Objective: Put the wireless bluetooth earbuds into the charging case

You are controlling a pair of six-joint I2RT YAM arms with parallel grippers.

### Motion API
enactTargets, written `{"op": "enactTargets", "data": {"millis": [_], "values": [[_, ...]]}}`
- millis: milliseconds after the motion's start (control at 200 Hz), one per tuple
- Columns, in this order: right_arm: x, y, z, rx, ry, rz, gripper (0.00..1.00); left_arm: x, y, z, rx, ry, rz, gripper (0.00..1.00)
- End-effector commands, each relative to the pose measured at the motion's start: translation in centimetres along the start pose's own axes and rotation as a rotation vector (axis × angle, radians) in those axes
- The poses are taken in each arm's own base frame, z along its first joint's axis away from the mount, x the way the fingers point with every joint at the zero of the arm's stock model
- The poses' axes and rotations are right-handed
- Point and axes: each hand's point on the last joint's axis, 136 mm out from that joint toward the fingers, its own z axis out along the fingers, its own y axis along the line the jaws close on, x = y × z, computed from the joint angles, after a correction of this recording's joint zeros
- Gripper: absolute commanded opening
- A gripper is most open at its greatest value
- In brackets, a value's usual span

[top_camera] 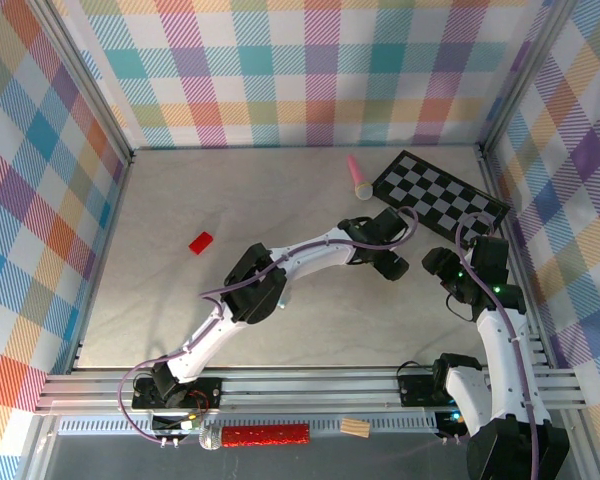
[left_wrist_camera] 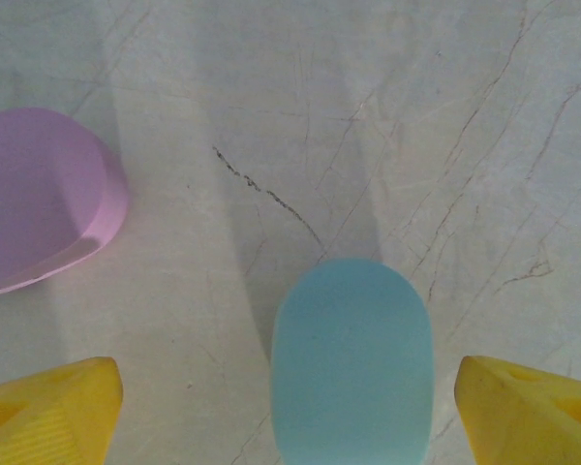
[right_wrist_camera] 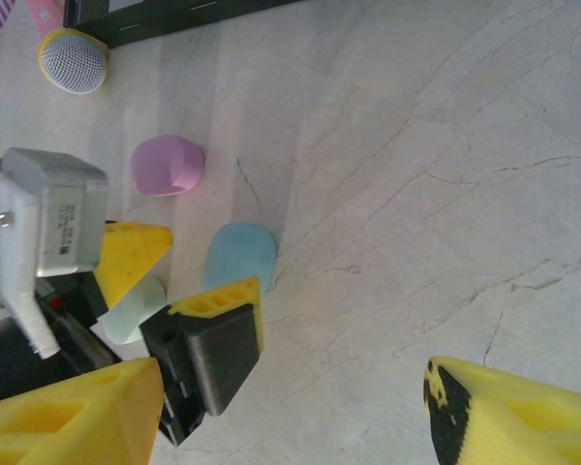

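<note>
Table (top_camera: 180, 300) first: the left gripper (left_wrist_camera: 289, 387) is down low, straddling the blue oval charging case (left_wrist_camera: 353, 358). Its jaws are wide and clear of both sides, lined up to pinch it, I'd say. The right gripper (right_wrist_camera: 295, 387) waits nearby, its 2 fingers spread, empty. A purple case (left_wrist_camera: 39, 199) lies just beside.
</note>
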Motion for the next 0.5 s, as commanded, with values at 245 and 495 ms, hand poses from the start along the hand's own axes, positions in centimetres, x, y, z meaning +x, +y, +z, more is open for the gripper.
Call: {"op": "enactTargets", "data": {"millis": [245, 495], "values": [[0.2, 0.1, 0.3, -0.014, 0.013, -0.013, 0.71, 1.6, -1.4, 1.6, 0.030, 0.070, 0.016, 0.65], [0.2, 0.4, 0.1, -0.028, 0.014, -0.008, 0.71, 1.2, -1.8, 0.4, 0.042, 0.050, 0.027, 0.34]]}}
